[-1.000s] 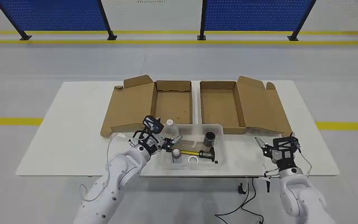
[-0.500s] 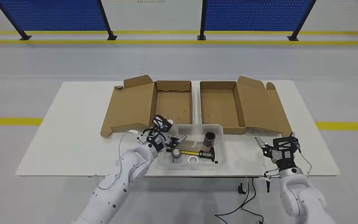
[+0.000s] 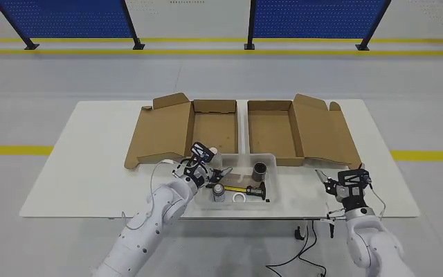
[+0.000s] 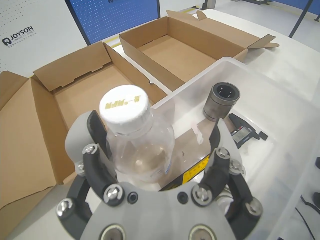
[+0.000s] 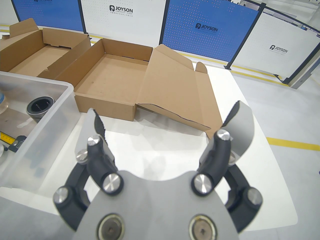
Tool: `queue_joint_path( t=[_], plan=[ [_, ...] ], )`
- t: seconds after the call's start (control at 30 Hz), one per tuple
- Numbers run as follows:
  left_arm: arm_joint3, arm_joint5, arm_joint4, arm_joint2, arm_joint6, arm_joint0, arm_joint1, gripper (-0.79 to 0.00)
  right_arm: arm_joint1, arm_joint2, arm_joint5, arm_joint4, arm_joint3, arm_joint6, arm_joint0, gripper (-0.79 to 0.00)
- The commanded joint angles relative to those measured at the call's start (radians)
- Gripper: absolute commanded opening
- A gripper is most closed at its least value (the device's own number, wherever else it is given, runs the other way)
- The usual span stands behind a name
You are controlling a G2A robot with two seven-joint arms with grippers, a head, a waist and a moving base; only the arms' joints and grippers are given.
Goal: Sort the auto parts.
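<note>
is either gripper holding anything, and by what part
Nothing is held. The left gripper is open around the bottle below its cap; the right gripper is open.

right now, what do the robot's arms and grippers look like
The left arm and right arm have smooth, rounded white shells, with a thin cable looping near each wrist. The left gripper and right gripper match: a silver-grey metal palm plate with round screws, black linkages, and two curved fingers, grey outside with black ridged pads inside.
</note>
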Motion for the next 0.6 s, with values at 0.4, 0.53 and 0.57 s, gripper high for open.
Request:
queue_joint_path(
  t=[0.4,0.53,0.57],
  plan=[
    [0.033,0.004,0.011,0.011,-0.008,-0.007,-0.009,-0.132,0.000,0.000,0.000,0.000,0.000,0.000,0.000,0.000],
    [0.051,0.007,0.025,0.016,-0.007,-0.013,-0.011,-0.142,0.000,0.000,0.000,0.000,0.000,0.000,0.000,0.000],
    [0.056,0.007,0.035,0.019,-0.007,-0.014,-0.012,-0.142,0.000,0.000,0.000,0.000,0.000,0.000,0.000,0.000]
  ],
)
